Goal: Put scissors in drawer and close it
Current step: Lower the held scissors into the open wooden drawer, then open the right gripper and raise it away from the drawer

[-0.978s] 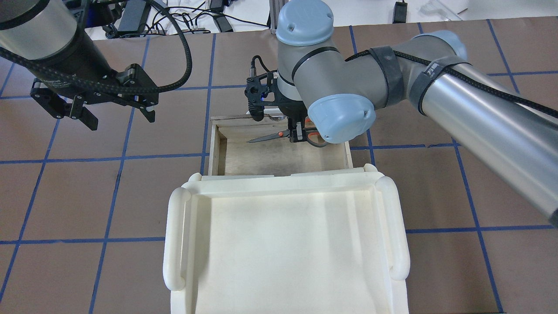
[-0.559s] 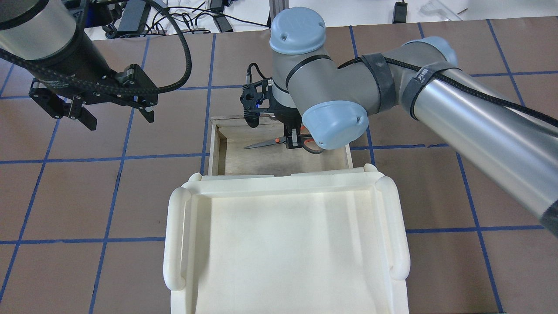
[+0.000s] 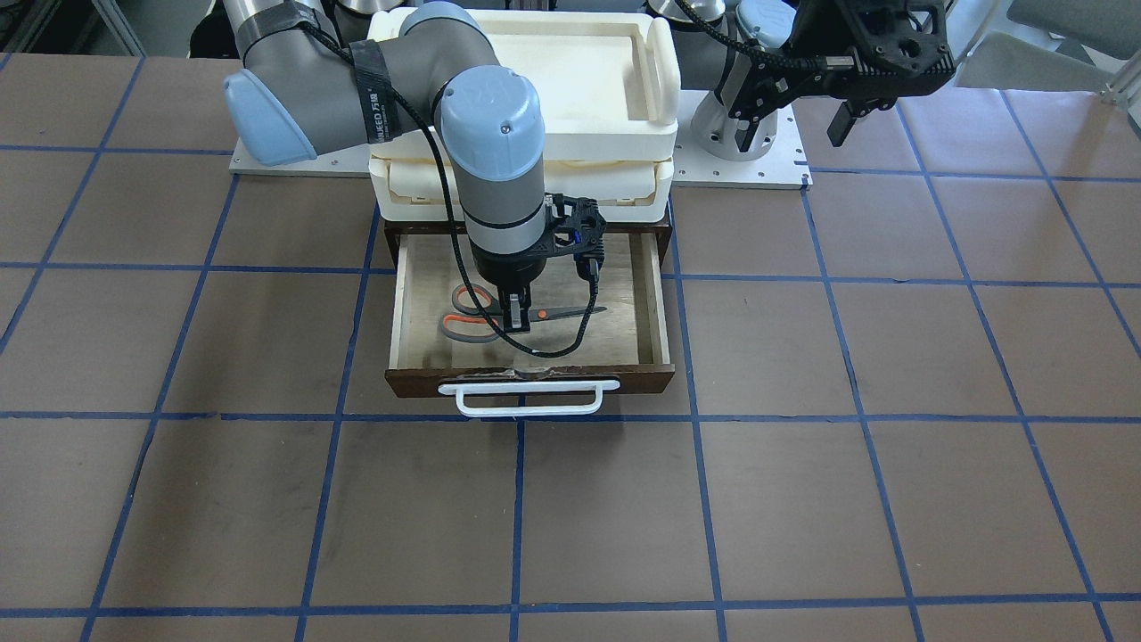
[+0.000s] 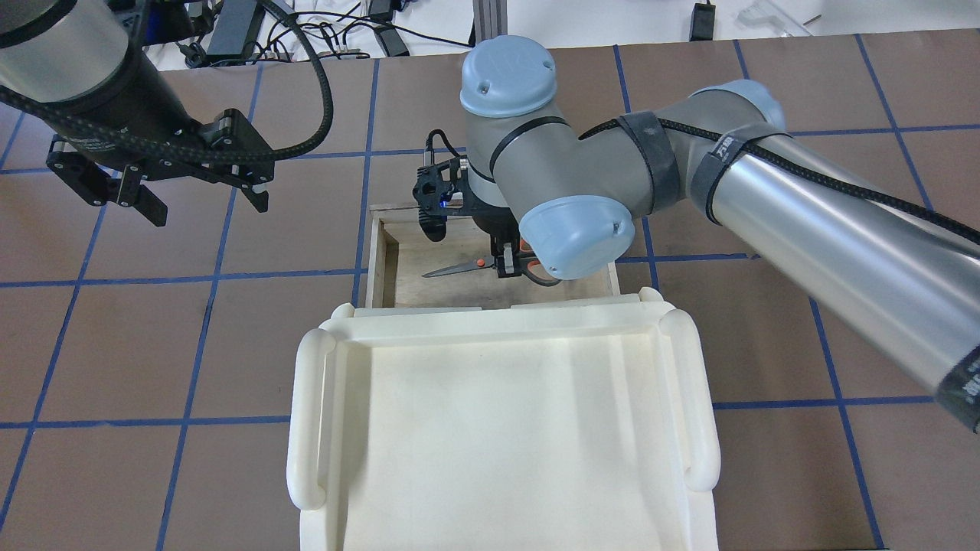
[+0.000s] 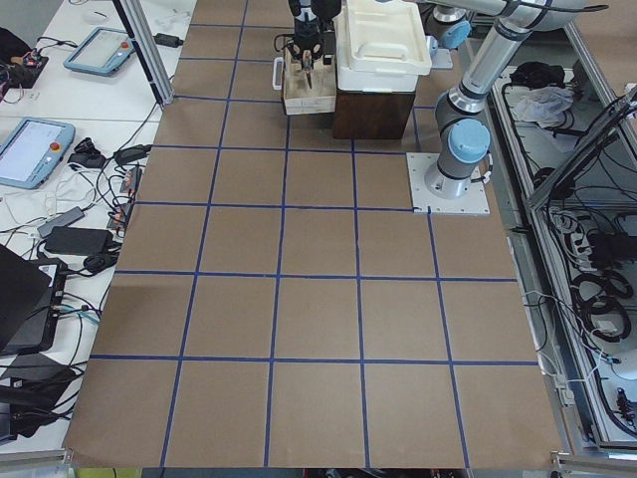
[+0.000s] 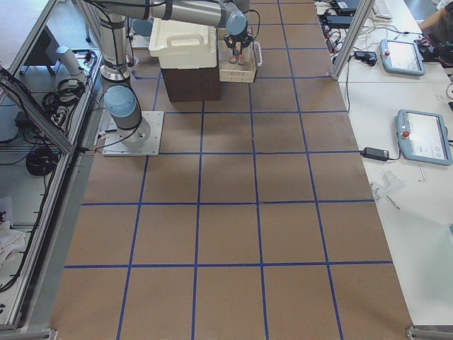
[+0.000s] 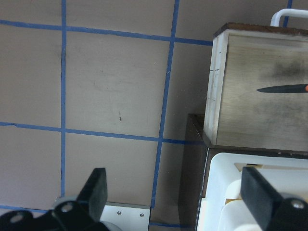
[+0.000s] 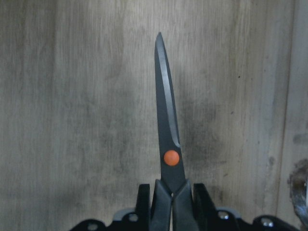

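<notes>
- Brown paper ruled with blue tape covers the table [image 3: 802, 499], with cables and desks beyond its far edge.
- A cream tray unit [image 4: 306, 413] sits near the robot's base. The drawer [image 3: 657, 294] is pulled out from under it on the far side, with its pale floor exposed.
- The right arm [image 4: 804, 207] reaches over the tray unit and points straight down into the drawer.
- The left gripper [image 4: 207, 208] hangs above bare table off the drawer's left side, spread wide and holding nothing.
- The right gripper [image 3: 515, 316] is clamped narrow on the scissors [image 3: 557, 313], just behind the orange pivot.
- The scissors lie level and low inside the drawer, about midway between its walls. The blades point toward the robot's left and the handles toward its right.
- The step in hand looks like setting the scissors down. The drawer's closing is not yet begun.
- The next move probably calls for releasing the scissors, lifting straight up clear of the walls, and then pushing the dark front or its white handle [image 3: 528, 399] toward the robot.
- Whether the blades touch the plywood or float just above it cannot be told.
- In the overhead view the wrist hides most of the handles and the drawer front. The right wrist view cuts off everything behind the pivot.
- Both side views show the drawer too small to read any detail.
</notes>
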